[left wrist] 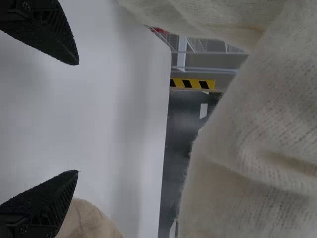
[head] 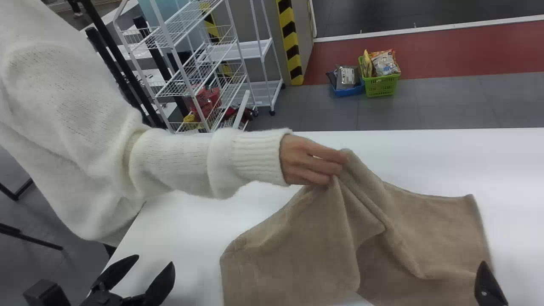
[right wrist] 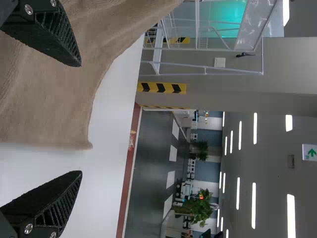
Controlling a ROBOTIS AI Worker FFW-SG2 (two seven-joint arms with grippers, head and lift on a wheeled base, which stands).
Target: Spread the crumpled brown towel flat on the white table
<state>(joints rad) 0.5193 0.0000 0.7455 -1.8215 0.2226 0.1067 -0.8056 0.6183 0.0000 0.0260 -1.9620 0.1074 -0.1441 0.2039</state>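
Note:
A person's hand pinches the brown towel (head: 297, 246) at its far edge and holds that part raised; the rest lies folded and rumpled on the white table (head: 182, 221). My left gripper (head: 148, 272) stands open over the table, left of the towel. In the left wrist view, my left gripper (left wrist: 77, 118) has bare table between its fingers, with a bit of towel (left wrist: 91, 220) beside one. At the towel's right edge is one finger of my right gripper (head: 488, 284). In the right wrist view, my right gripper (right wrist: 80, 119) is open around the towel's corner region (right wrist: 64, 109), not closed on it.
The person's sleeve (head: 182, 161) reaches across the table from the left. Beyond the table stand a white wire rack (head: 191, 72), a green basket (head: 381, 86) and a blue basket (head: 348, 91) on the floor.

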